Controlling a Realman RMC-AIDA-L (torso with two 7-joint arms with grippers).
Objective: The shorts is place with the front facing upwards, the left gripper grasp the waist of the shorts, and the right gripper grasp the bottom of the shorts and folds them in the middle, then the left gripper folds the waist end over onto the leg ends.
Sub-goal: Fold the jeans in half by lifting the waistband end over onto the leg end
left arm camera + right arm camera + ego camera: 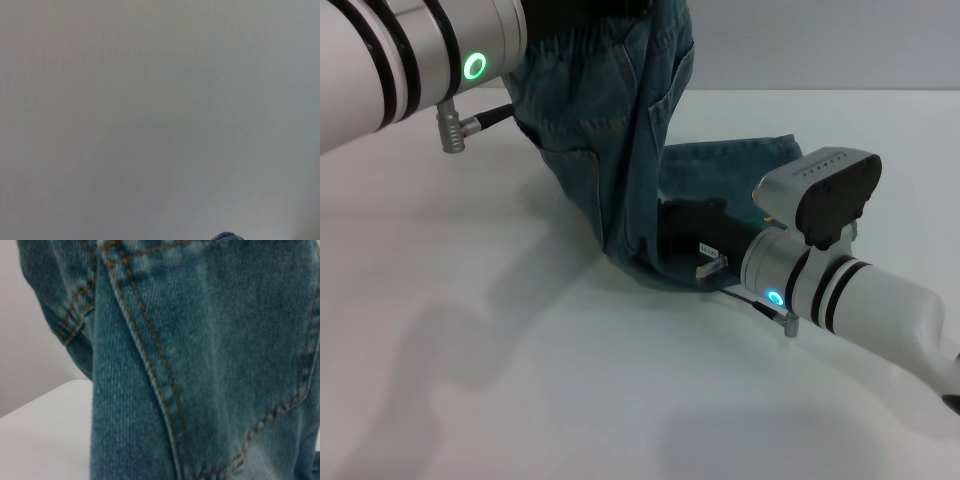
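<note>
Worktop: plain white, and on it one pair of shorts with two arms over it in the head view.
Shorts: blue denim, lifted high at the waist end, hanging as a draped fold; the lower fold touches the worktop right beside the right gripper, with more denim lying flat behind it.
Waist: puckered band up at the top edge of the head view, next to the left arm's green light.
Left gripper: up at the top edge of the head view, jaws nearly shut.
Right gripper: low at the worktop, its black body pushed into the hanging denim; jaws buried in cloth, cannot tell wide or narrow.
Head view only: both arms, one green light, one blue light, most of the drape.
Left wrist view: almost all blank pale surface, one tiny scrap of denim at the edge.
Right wrist view: denim fills it close up, with orange stitching, one long seam and a pocket corner; a strip of white worktop beside it.
</note>
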